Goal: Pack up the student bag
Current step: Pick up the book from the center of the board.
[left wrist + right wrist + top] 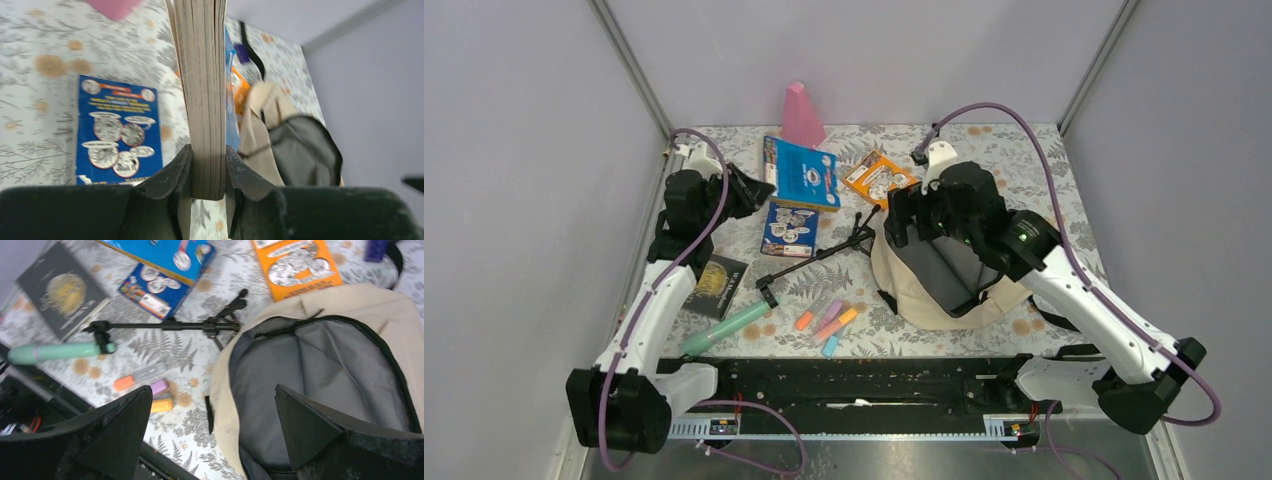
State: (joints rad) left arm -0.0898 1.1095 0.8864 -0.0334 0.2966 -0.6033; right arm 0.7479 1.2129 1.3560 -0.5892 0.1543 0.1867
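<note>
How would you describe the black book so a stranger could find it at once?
From the beige backpack on the right, look left past the highlighters and the mint-handled stick. The black book lies flat just beyond that handle. It alone has a dark cover with a gold disc; the other books are blue or orange.

Three cameras, one bag (906, 288)
Overhead looks down from behind; right wrist sits close above the bag (350, 305); left wrist, held high, shares it.
</note>
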